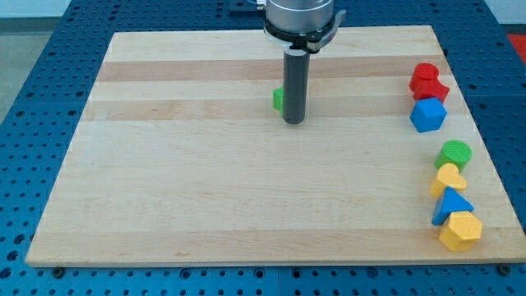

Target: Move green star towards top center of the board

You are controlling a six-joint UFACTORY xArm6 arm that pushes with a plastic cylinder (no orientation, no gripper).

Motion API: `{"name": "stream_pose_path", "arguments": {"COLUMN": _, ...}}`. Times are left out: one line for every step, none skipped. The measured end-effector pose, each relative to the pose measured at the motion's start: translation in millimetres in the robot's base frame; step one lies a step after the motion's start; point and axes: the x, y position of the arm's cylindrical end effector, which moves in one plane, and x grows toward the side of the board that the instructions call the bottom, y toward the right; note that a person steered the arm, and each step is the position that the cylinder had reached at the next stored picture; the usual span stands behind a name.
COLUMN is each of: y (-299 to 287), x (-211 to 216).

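Note:
A green block (279, 99), mostly hidden behind the rod so its star shape cannot be made out, sits on the wooden board (205, 181) near the top centre. My tip (294, 121) is at the block's right and slightly below it, touching or nearly touching it.
Along the view's right edge stands a column of blocks: two red ones (428, 81), a blue cube-like one (427, 115), a green round one (454, 153), a yellow one (449, 178), a blue triangle (452, 205) and a yellow hexagon (460, 230).

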Motion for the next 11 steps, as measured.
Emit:
{"name": "stream_pose_path", "arguments": {"y": 2, "x": -8}}
{"name": "stream_pose_path", "arguments": {"y": 1, "x": -20}}
{"name": "stream_pose_path", "arguments": {"y": -6, "x": -38}}
{"name": "stream_pose_path", "arguments": {"y": -7, "x": -49}}
{"name": "stream_pose_path", "arguments": {"y": -20, "x": -53}}
{"name": "stream_pose_path", "arguments": {"y": -39, "x": -53}}
{"name": "stream_pose_path", "arguments": {"y": -44, "x": -57}}
{"name": "stream_pose_path", "arguments": {"y": -44, "x": -69}}
{"name": "stream_pose_path", "arguments": {"y": -36, "x": -80}}
{"name": "stream_pose_path", "arguments": {"y": -28, "x": -90}}
{"name": "stream_pose_path", "arguments": {"y": -28, "x": -98}}
